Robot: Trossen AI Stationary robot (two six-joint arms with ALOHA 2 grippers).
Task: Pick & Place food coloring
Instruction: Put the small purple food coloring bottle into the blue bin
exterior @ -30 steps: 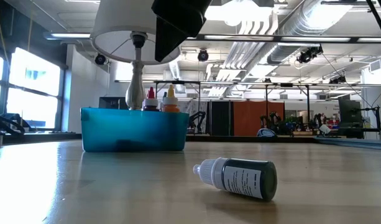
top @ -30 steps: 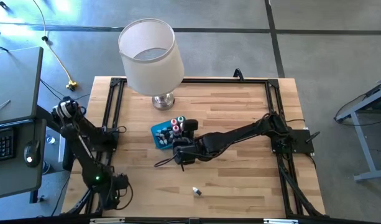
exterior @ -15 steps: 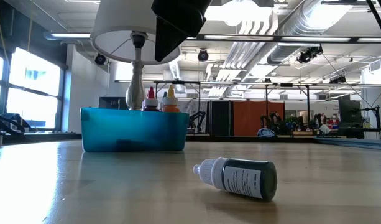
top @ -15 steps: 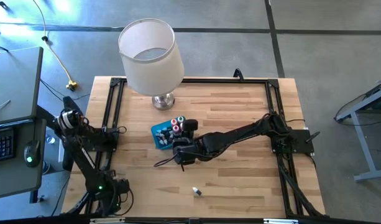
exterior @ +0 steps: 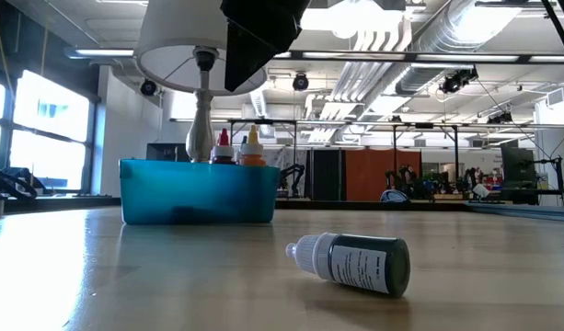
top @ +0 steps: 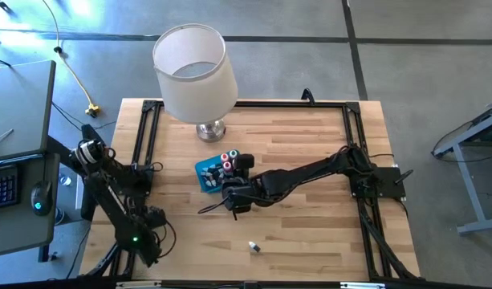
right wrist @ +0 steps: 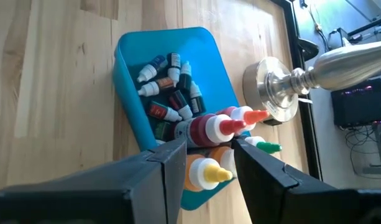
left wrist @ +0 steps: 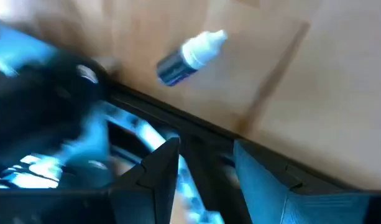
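Observation:
A blue tray holds several small food coloring bottles, some lying, others crowded at one end with red, orange and green tips. My right gripper hovers open just above that crowded end, touching nothing; a red bottle shows past the gap between its fingers. One dark bottle with a white cap lies on its side on the bare wood nearer the table's near edge. My left gripper is open at the table's near left corner, and that bottle shows ahead of it.
A table lamp with a big white shade stands on its metal base just beyond the tray, toward the far edge. A black frame rail runs along the table's sides. Bare wood lies between the tray and the lone bottle.
My left arm has turned and moved a little away from the table's near edge; it is still moving, since its wrist view is blurred. The tray, the bottles and my right gripper have kept their places.

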